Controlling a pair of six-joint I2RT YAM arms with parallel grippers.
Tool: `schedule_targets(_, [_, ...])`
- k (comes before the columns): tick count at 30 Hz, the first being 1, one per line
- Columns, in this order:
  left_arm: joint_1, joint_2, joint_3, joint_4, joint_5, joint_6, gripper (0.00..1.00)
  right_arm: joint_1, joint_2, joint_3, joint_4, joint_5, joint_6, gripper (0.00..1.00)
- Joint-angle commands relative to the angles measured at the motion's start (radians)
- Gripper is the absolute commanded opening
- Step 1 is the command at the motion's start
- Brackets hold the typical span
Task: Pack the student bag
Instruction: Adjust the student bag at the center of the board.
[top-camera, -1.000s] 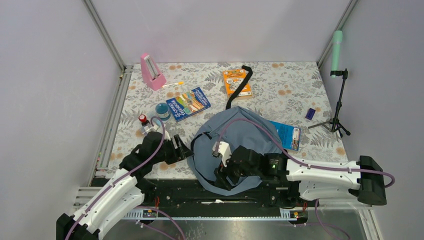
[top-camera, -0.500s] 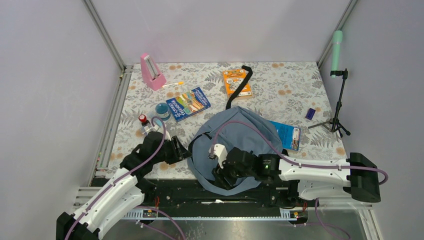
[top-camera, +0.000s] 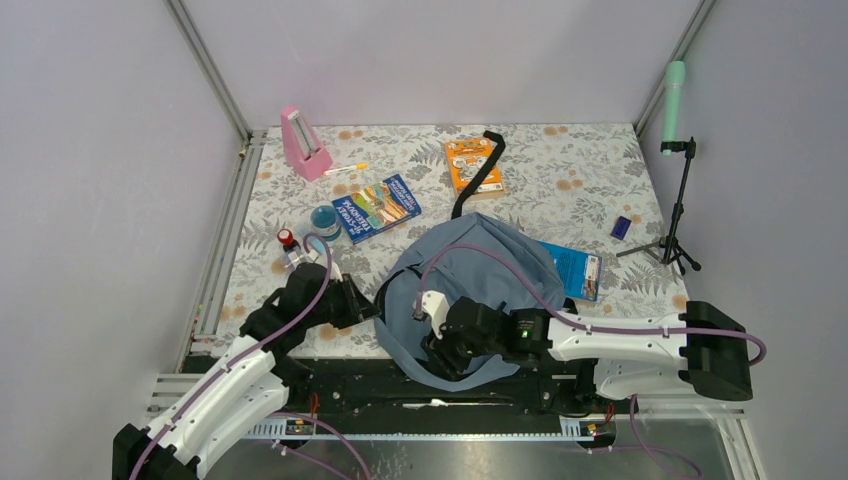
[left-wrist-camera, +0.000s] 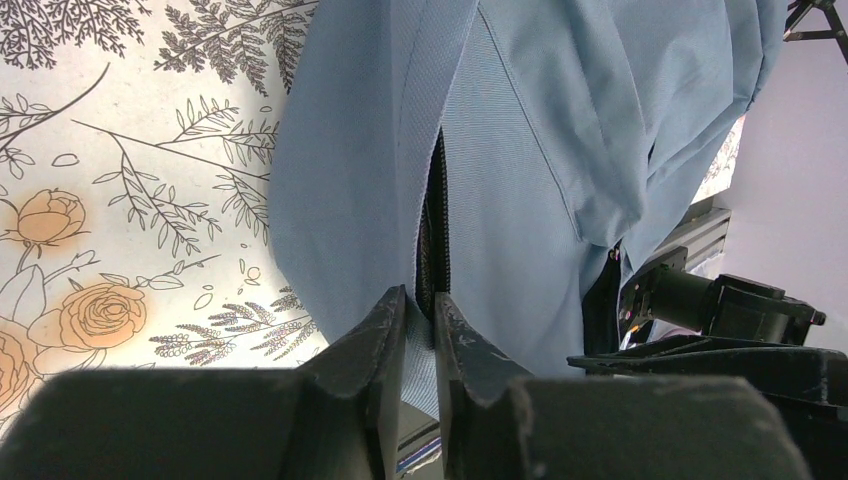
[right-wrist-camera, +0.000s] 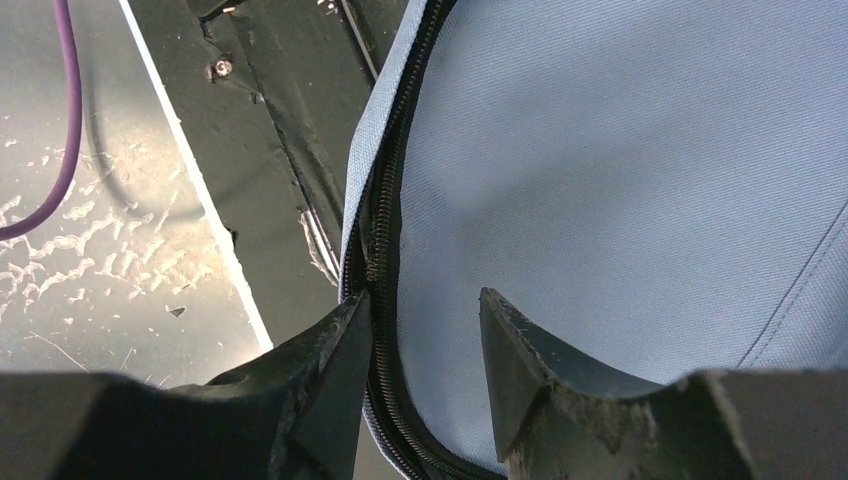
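Observation:
The student bag (top-camera: 485, 268), grey-blue, lies flat at the table's near middle, with its black strap (top-camera: 481, 172) stretched toward the back. My left gripper (top-camera: 371, 300) is at the bag's left edge. In the left wrist view it (left-wrist-camera: 420, 318) is shut on a fold of the bag's fabric (left-wrist-camera: 520, 150) just below the dark zipper (left-wrist-camera: 433, 225). My right gripper (top-camera: 438, 347) is over the bag's near edge. In the right wrist view its jaws (right-wrist-camera: 425, 322) stand apart astride the bag's rim (right-wrist-camera: 620, 150), and the left finger touches the zipper (right-wrist-camera: 385, 225).
A pink metronome (top-camera: 303, 143), a pen (top-camera: 346, 169), a blue book (top-camera: 377, 207), a round blue jar (top-camera: 324, 219) and a red-capped bottle (top-camera: 287, 240) lie left of the bag. An orange book (top-camera: 472, 163), a blue booklet (top-camera: 578, 268), a small blue block (top-camera: 621, 227) and a tripod (top-camera: 678, 215) are elsewhere.
My left gripper has closed onto the bag's left edge. The right gripper has come down at the bag's near edge and its jaws have narrowed.

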Motion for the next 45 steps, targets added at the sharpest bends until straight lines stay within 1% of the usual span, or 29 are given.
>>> schedule_targets(1, [-0.003, 0.003, -0.003, 0.019, 0.028, 0.005, 0.14, 0.014, 0.021, 0.024, 0.021, 0.009, -0.014, 0.48])
schedule_targets(2, [-0.003, 0.002, -0.003, 0.019, 0.028, 0.005, 0.13, 0.015, 0.026, 0.023, 0.021, 0.012, -0.015, 0.43])
schedule_targets(3, [-0.003, 0.001, -0.002, 0.020, 0.027, 0.004, 0.13, 0.016, 0.030, 0.024, 0.021, 0.016, -0.016, 0.34])
schedule_targets(5, [-0.003, 0.000, -0.003, 0.019, 0.026, 0.005, 0.09, 0.015, 0.031, 0.023, 0.023, 0.034, -0.003, 0.10])
schedule_targets(6, [-0.003, -0.002, -0.005, 0.019, 0.024, 0.005, 0.09, 0.016, 0.022, 0.023, 0.028, 0.052, 0.009, 0.02])
schedule_targets(8, [-0.003, -0.005, -0.008, 0.019, 0.020, 0.007, 0.04, 0.017, -0.012, 0.029, 0.024, 0.122, 0.044, 0.00])
schedule_targets(12, [-0.003, -0.017, -0.021, 0.019, -0.001, -0.007, 0.02, 0.016, -0.111, 0.042, 0.009, 0.284, 0.083, 0.00])
schedule_targets(13, [-0.002, -0.020, -0.023, 0.018, -0.007, -0.011, 0.02, 0.015, -0.131, 0.052, -0.011, 0.345, 0.082, 0.00])
schedule_targets(14, [-0.003, -0.023, -0.023, 0.019, -0.012, -0.013, 0.02, 0.016, -0.146, 0.066, -0.041, 0.453, 0.091, 0.00])
schedule_targets(16, [-0.003, -0.026, -0.022, 0.018, -0.017, -0.015, 0.02, 0.012, -0.166, 0.090, -0.089, 0.585, 0.079, 0.00])
schedule_targets(18, [-0.003, -0.025, -0.020, 0.019, -0.021, -0.014, 0.02, -0.004, -0.173, 0.101, -0.107, 0.663, 0.041, 0.00])
schedule_targets(20, [-0.003, -0.024, -0.018, 0.019, -0.024, -0.009, 0.01, -0.061, -0.167, 0.118, -0.131, 0.676, 0.023, 0.00])
schedule_targets(23, [-0.003, -0.013, -0.001, 0.018, -0.024, 0.011, 0.03, -0.198, -0.161, 0.135, -0.159, 0.591, 0.013, 0.00])
schedule_targets(24, [-0.003, -0.008, 0.012, 0.017, -0.023, 0.026, 0.08, -0.220, -0.165, 0.137, -0.158, 0.566, -0.001, 0.00])
schedule_targets(25, [-0.003, -0.003, 0.027, 0.015, -0.022, 0.039, 0.14, -0.234, -0.170, 0.142, -0.158, 0.555, -0.018, 0.00])
schedule_targets(28, [-0.003, 0.022, 0.114, 0.013, -0.003, 0.112, 0.48, -0.251, -0.190, 0.164, -0.158, 0.532, -0.080, 0.00])
schedule_targets(29, [-0.003, 0.036, 0.155, 0.008, 0.006, 0.150, 0.63, -0.254, -0.198, 0.171, -0.158, 0.514, -0.099, 0.00])
schedule_targets(30, [-0.004, 0.051, 0.197, 0.003, 0.014, 0.195, 0.70, -0.256, -0.207, 0.175, -0.158, 0.483, -0.119, 0.00])
schedule_targets(32, [-0.003, 0.092, 0.303, -0.008, 0.030, 0.299, 0.81, -0.261, -0.231, 0.175, -0.151, 0.444, -0.147, 0.00])
schedule_targets(35, [-0.004, 0.157, 0.435, 0.016, 0.097, 0.494, 0.88, -0.271, -0.273, 0.176, -0.151, 0.359, -0.164, 0.00])
schedule_targets(38, [-0.006, 0.253, 0.526, 0.023, 0.206, 0.733, 0.89, -0.275, -0.315, 0.179, -0.150, 0.270, -0.168, 0.00])
schedule_targets(39, [-0.033, 0.279, 0.546, 0.032, 0.215, 0.785, 0.89, -0.275, -0.325, 0.181, -0.150, 0.251, -0.165, 0.00])
schedule_targets(40, [-0.062, 0.304, 0.557, 0.050, 0.225, 0.813, 0.90, -0.275, -0.333, 0.180, -0.150, 0.240, -0.162, 0.00])
schedule_targets(41, [-0.082, 0.323, 0.557, 0.079, 0.303, 0.866, 0.90, -0.274, -0.341, 0.177, -0.152, 0.232, -0.158, 0.00])
schedule_targets(42, [-0.097, 0.341, 0.551, 0.119, 0.334, 0.893, 0.94, -0.275, -0.347, 0.172, -0.152, 0.231, -0.152, 0.00])
schedule_targets(44, [-0.114, 0.370, 0.536, 0.196, 0.357, 0.931, 0.97, -0.275, -0.362, 0.161, -0.151, 0.226, -0.146, 0.00])
schedule_targets(45, [-0.115, 0.383, 0.528, 0.218, 0.391, 0.958, 0.98, -0.275, -0.366, 0.155, -0.151, 0.226, -0.143, 0.00])
